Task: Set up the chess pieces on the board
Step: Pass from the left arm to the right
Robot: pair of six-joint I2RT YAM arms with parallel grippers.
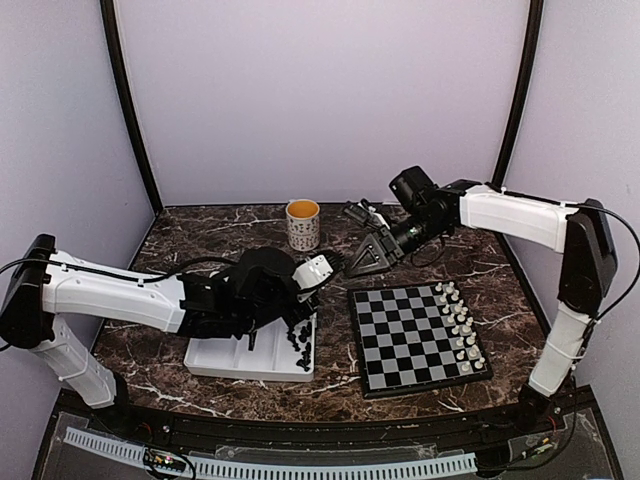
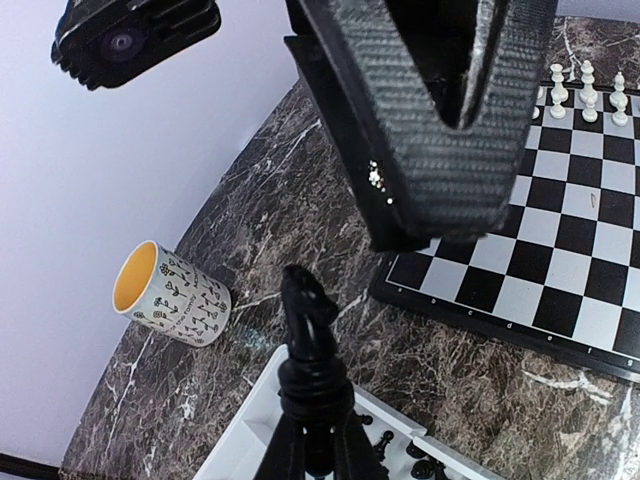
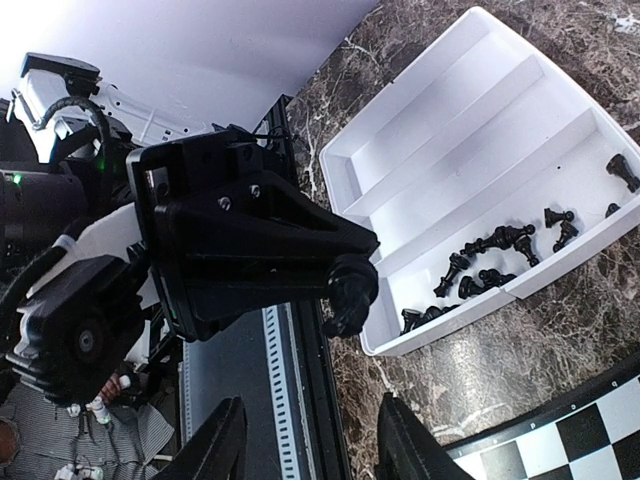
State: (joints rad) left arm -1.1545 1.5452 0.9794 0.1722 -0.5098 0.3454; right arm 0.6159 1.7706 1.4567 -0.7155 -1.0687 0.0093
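Nearest the arm bases, at lower centre of the top view, the white tray [image 1: 232, 362] lies flat on the marble table [image 1: 200, 240]. Loose black chessmen [image 3: 480, 255] are heaped in the compartment along its board-side edge, most of them tipped over, their axes pointing all ways. Just to the tray's right sits the board [image 1: 400, 345], apart from the tray and square to the table. White chessmen [image 1: 460, 322] stand upright in two files along its right-hand edge; the other squares are bare. Farther back, above the gap between tray and board, the left gripper [image 2: 318, 432] is clamped on the base of a black knight [image 2: 305, 310]. In the left wrist view the knight's long axis runs straight up the frame in line with the fingers, head uppermost and clear of the table. Whether the piece is truly vertical cannot be told from these views. Facing it from the right of the top view, near but not touching, the right gripper [image 3: 312, 420] has its fingers about half open and holds nothing. Farthest back, at upper centre, a patterned mug [image 1: 303, 224] stands upright, well apart from the board.
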